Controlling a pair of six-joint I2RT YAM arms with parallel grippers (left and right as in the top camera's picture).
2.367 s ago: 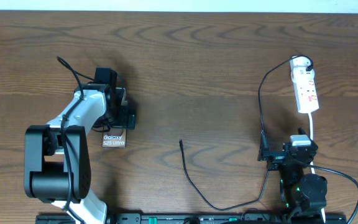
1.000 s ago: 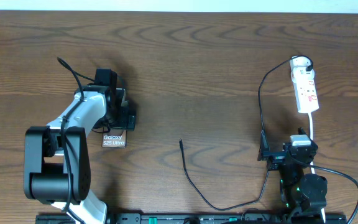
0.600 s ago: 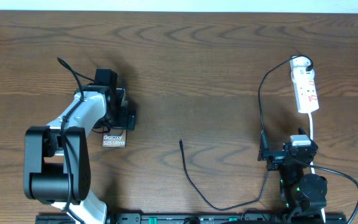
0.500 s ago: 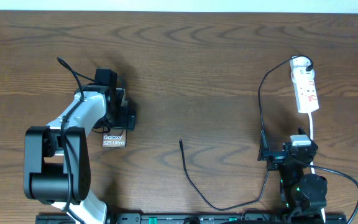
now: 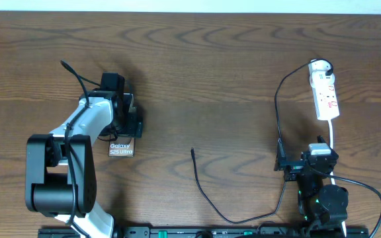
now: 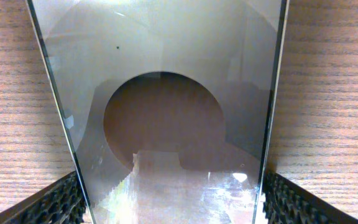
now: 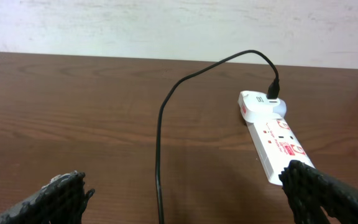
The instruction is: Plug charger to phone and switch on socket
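Lengthwise, the phone [image 5: 121, 149] runs near-to-far, label end nearest.

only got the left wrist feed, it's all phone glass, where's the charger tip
observer: The charger tip lies loose on the table, on the right arm's side of the phone, not touching it.
operator: other end plugged in
observer: Yes, its far end sits in the end of the socket.
operator: right tool got anything
observer: No, the right tool is open and empty, facing the socket.
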